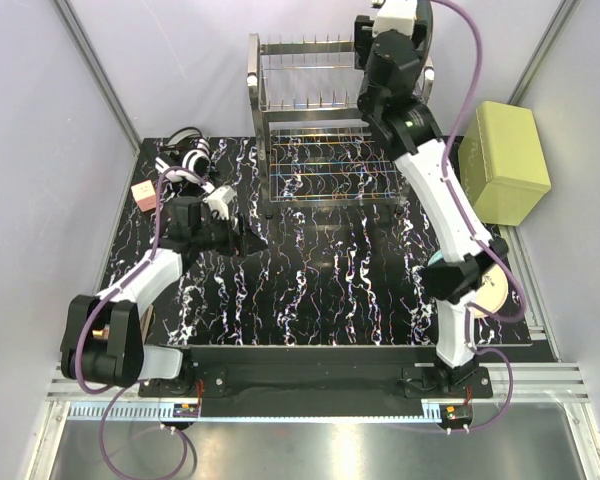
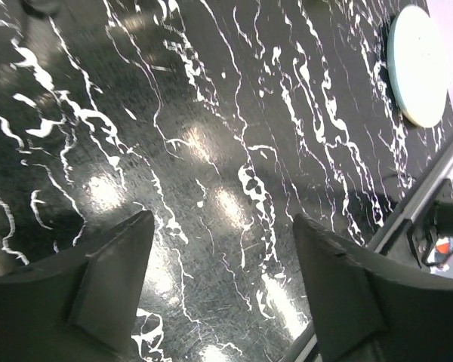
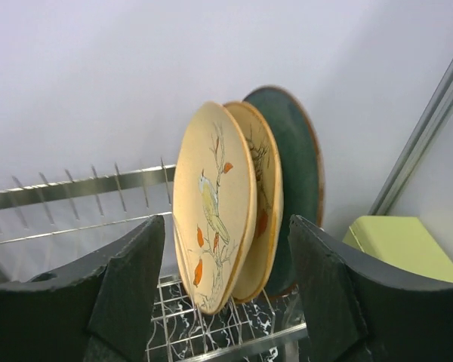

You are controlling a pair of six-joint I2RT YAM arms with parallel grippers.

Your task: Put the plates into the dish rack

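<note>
Plates (image 3: pixel 234 226): three of the four stand on edge, side by side, at the right end of the dish rack (image 1: pixel 310 120). A peach plate with a bird on a branch (image 3: pixel 211 204) is nearest my right wrist camera, a second peach plate (image 3: pixel 270 200) stands behind it and a teal plate (image 3: pixel 302 166) stands at the back. I cannot tell which tier carries them. The cream plate (image 1: pixel 496 290) lies flat on the desk (image 1: pixel 330 280), near its right near corner, partly hidden behind the right arm's elbow.

Surface and room: the desk is glossy black with white veining. Pale lilac walls (image 1: pixel 40 150) and aluminium frame posts (image 1: pixel 95 70) close in on three sides. The rack stands at the far edge against the back wall, with a green box (image 1: pixel 505 160) just beside it on the right. A small pink block (image 1: pixel 143 196) sits at the left edge.

Edges and room: a metal rail (image 1: pixel 540 378) runs along the near edge, close to the cream plate. The widest stretch of bare desk lies in front of the rack, between the two arms.

Right end effector (image 3: pixel 226 222): raised at the rack, fingers spread wide either side of the front peach plate with gaps on both sides, gripping nothing. Left end effector (image 2: pixel 223 222): low over the left of the desk, fingers well apart, only marbled surface between them.
</note>
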